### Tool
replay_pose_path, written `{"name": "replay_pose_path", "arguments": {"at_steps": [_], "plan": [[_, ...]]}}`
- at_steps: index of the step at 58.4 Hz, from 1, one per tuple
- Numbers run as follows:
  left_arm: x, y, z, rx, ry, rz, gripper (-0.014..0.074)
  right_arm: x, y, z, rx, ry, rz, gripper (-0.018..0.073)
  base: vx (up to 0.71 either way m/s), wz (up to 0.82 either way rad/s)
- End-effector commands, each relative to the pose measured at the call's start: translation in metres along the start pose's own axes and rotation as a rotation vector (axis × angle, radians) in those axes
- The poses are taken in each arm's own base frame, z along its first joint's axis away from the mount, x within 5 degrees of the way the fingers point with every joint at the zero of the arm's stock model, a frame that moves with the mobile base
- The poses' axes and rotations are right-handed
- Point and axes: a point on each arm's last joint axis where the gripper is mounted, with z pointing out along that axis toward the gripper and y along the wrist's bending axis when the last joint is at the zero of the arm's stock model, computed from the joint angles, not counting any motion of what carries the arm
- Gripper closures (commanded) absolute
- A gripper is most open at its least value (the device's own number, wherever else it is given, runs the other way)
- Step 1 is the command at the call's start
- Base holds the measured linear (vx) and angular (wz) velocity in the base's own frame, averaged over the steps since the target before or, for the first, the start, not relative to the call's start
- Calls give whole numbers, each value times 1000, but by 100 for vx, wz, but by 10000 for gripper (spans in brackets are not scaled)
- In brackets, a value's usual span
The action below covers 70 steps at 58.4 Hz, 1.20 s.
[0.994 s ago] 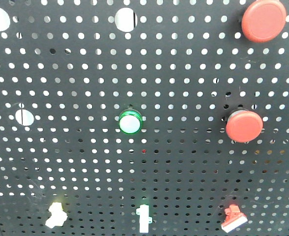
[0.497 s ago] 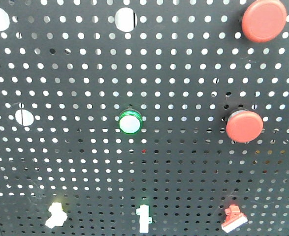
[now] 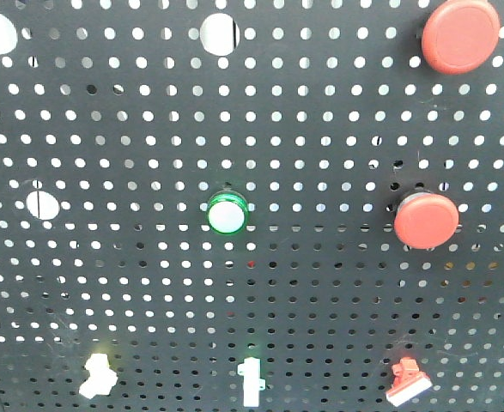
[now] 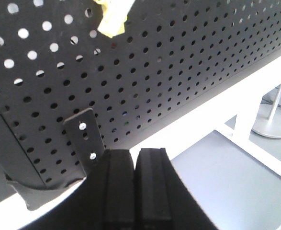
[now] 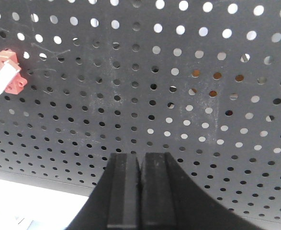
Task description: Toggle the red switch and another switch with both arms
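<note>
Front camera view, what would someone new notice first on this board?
Two big red mushroom buttons stand out on the right of the black pegboard, with a green-ringed button at its middle. Along the bottom sit three small toggles: a cream switch at left, a white one in the middle, the red switch at right.

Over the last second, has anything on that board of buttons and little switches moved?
Nothing visibly changed. The red switch, the pale yellow switch and the white toggle sit as before, and no gripper has entered the front view.
</note>
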Motion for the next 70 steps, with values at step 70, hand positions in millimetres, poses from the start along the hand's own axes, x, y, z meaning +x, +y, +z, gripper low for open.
{"name": "replay_pose_path", "arguments": {"at_steps": [70], "plan": [[64,20,-23,-477,-452,-187,594,-15,0,-3,-5,-89,-8,566,0,0]]}}
